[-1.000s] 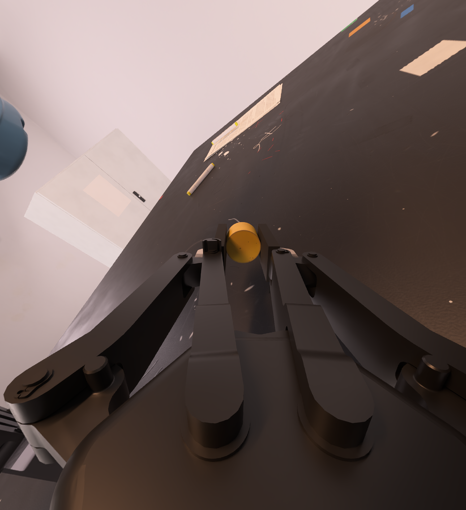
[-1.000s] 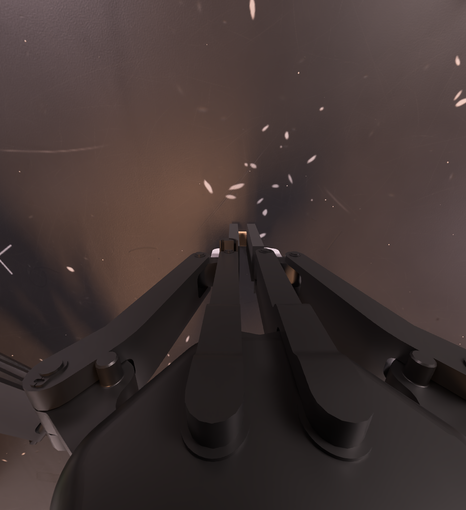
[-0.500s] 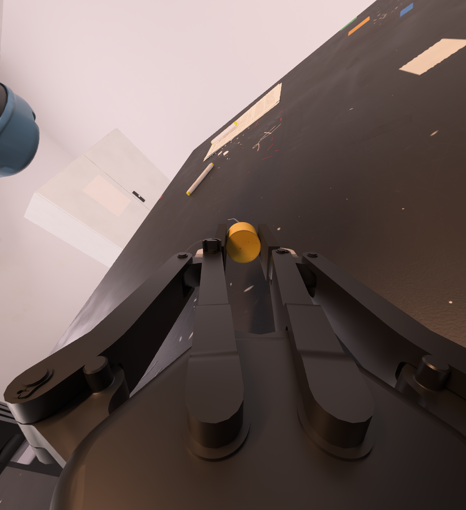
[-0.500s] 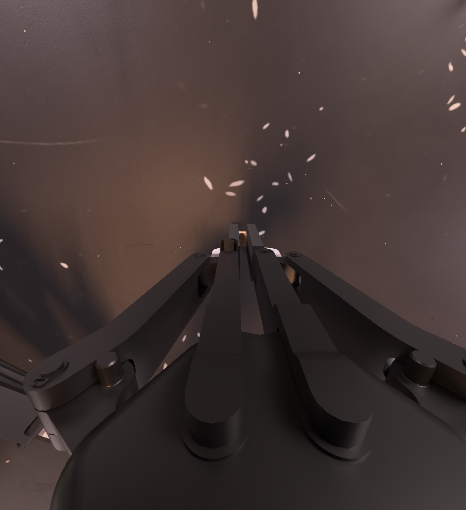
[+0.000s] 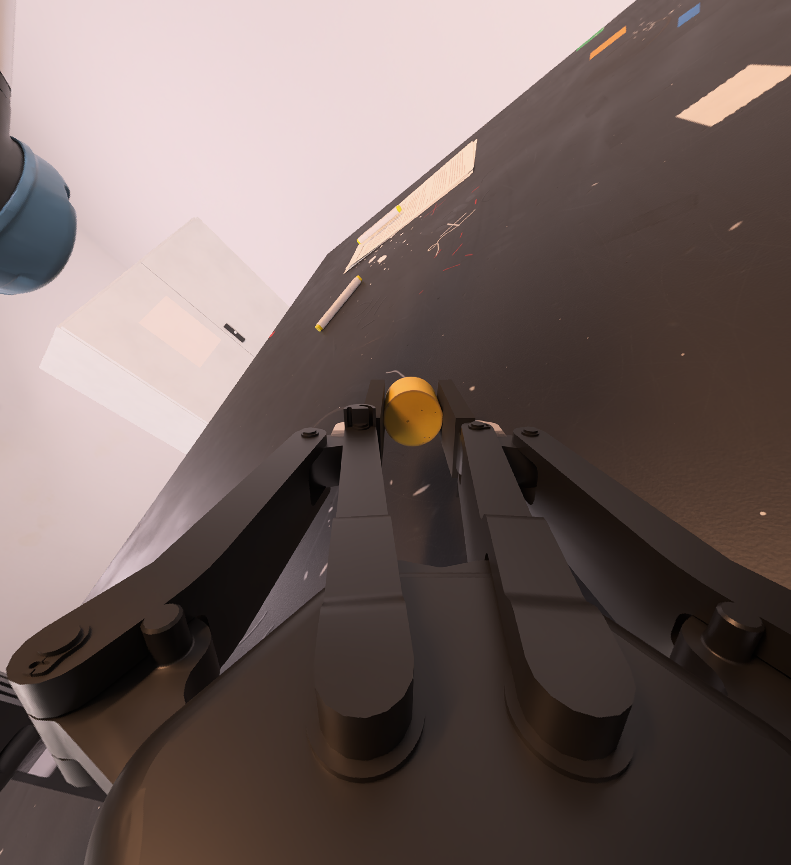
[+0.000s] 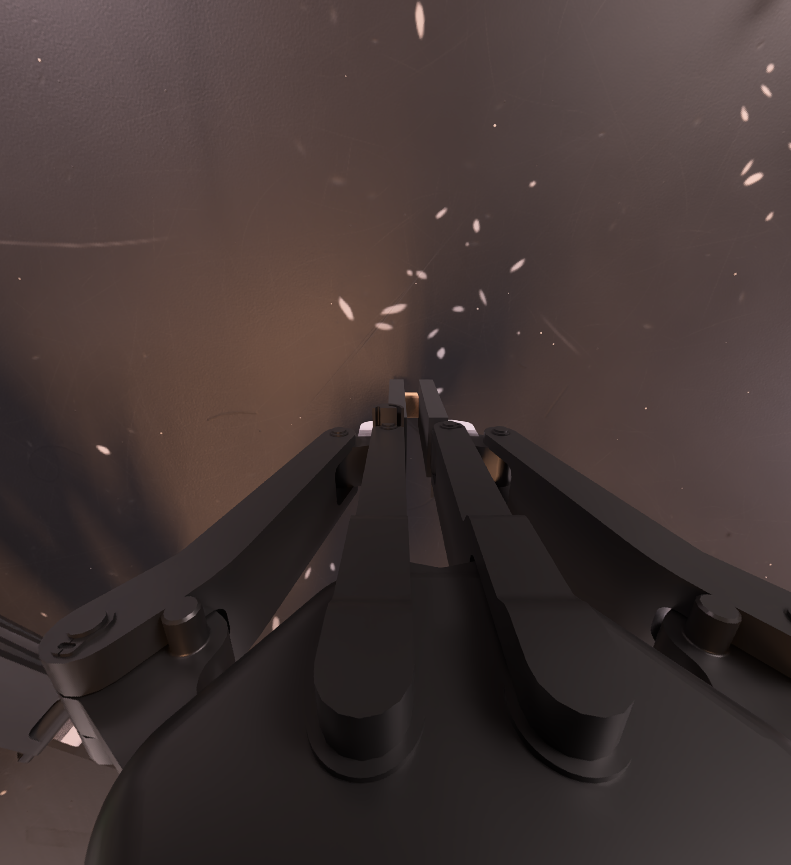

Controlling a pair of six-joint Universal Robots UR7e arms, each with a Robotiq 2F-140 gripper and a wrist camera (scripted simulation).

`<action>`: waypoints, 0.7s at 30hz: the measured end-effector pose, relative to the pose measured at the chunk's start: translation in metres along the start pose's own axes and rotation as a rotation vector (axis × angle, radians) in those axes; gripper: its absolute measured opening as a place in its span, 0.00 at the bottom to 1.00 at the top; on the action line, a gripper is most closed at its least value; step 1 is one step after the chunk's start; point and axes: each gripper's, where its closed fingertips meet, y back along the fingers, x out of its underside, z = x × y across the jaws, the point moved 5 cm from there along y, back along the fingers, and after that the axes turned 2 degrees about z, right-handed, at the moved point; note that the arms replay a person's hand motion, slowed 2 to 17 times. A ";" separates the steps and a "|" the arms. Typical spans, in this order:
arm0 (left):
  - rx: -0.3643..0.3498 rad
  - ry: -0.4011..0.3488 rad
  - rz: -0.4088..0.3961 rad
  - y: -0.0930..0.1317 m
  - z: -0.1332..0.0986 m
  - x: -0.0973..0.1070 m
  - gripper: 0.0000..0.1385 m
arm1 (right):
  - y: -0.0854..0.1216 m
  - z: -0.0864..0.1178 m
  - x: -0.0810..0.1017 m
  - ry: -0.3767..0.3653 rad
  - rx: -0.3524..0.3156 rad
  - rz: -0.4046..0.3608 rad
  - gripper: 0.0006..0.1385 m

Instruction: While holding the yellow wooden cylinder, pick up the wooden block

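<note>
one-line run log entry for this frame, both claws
left claw: shut on yellow wooden cylinder | right claw: shut on wooden block, only a sliver visible | table: dark, below both

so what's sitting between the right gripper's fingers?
In the right wrist view, a small tan wooden block sits clamped between the right gripper fingers, just above the dark table; only a sliver shows.

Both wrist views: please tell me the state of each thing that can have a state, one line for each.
left gripper: shut on the yellow wooden cylinder.
yellow wooden cylinder: clamped between the fingers, above the table.
right gripper: shut on the wooden block.
wooden block: mostly hidden, only a sliver shows.
marker: lying flat, capped.
cabinet: door closed.
</note>
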 end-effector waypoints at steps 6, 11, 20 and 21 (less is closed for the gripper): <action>0.001 -0.001 0.000 0.000 0.000 0.000 0.22 | 0.002 -0.001 0.000 0.002 0.004 -0.006 0.06; 0.001 -0.002 0.001 0.000 -0.001 0.000 0.22 | 0.004 -0.001 -0.001 0.007 0.005 -0.017 0.06; 0.003 -0.008 0.004 0.001 -0.001 -0.001 0.22 | 0.014 0.001 -0.002 0.030 0.008 -0.075 0.06; 0.003 -0.008 0.003 0.001 -0.001 -0.001 0.22 | 0.016 0.001 -0.002 0.035 0.007 -0.090 0.06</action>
